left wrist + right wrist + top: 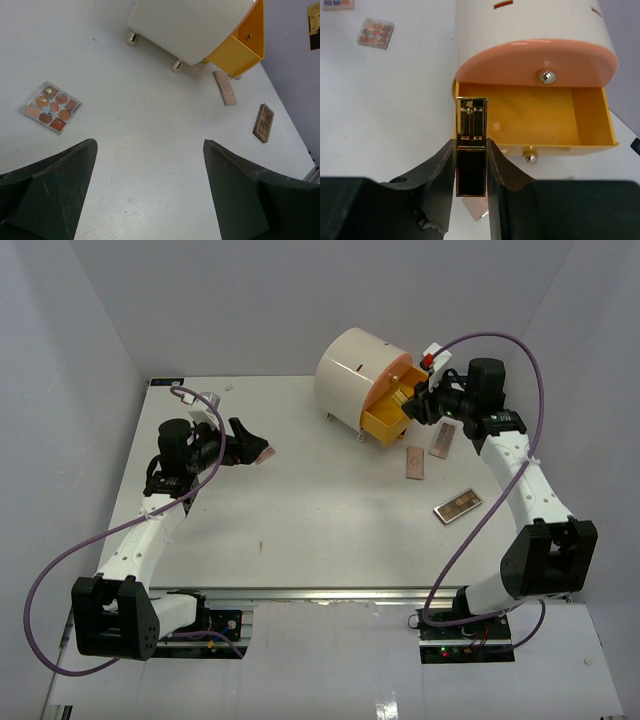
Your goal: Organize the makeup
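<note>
My right gripper is shut on a black-and-gold lipstick tube and holds it upright at the front left corner of the open yellow drawer; in the top view this gripper is at the drawer. My left gripper is open and empty above bare table, with a clear square palette of round colours ahead on its left, also in the top view. A pink palette, a second one and a brown palette lie near the drawer. No sponges show.
The cream round drawer box stands at the back, its peach-fronted drawer above shut. The table has walls on the left, back and right.
</note>
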Robot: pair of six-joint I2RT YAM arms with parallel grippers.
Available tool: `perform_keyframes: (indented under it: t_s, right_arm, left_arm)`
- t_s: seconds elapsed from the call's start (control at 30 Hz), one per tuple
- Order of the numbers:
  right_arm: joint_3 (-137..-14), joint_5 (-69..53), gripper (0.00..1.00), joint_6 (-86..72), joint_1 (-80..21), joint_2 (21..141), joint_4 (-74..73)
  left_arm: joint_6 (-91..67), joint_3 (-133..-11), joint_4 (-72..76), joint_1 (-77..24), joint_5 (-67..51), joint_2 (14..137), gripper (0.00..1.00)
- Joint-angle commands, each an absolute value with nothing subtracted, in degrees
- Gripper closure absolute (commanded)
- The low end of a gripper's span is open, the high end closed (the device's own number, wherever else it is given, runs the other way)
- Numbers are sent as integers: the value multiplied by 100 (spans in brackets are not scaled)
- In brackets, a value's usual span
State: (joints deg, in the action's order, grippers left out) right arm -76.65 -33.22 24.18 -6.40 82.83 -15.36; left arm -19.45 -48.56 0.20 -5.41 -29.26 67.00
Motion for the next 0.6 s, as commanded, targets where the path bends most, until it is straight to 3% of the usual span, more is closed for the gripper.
perform_keyframes:
  t_s: [0.0, 0.37, 0.5, 0.57]
  right_arm:
    - [-8257, -2897, 83, 1554, -703, 9043, -509]
    - [-8654, -2637, 77, 932, -791, 9841, 143]
    - [-8631, -2652, 68, 949, -800, 9940, 156]
    - [-8622, -2672, 59, 959, -809, 9995, 150]
  left_arm:
    - [-1842, -4913, 26, -545, -2875, 6592, 2]
    - [-1811, -4939, 28, -545, -2842, 6630, 2]
    - [-1811, -4939, 26, -545, -2856, 6662, 2]
    - [-1811, -4939, 26, -545, -2856, 6672, 2]
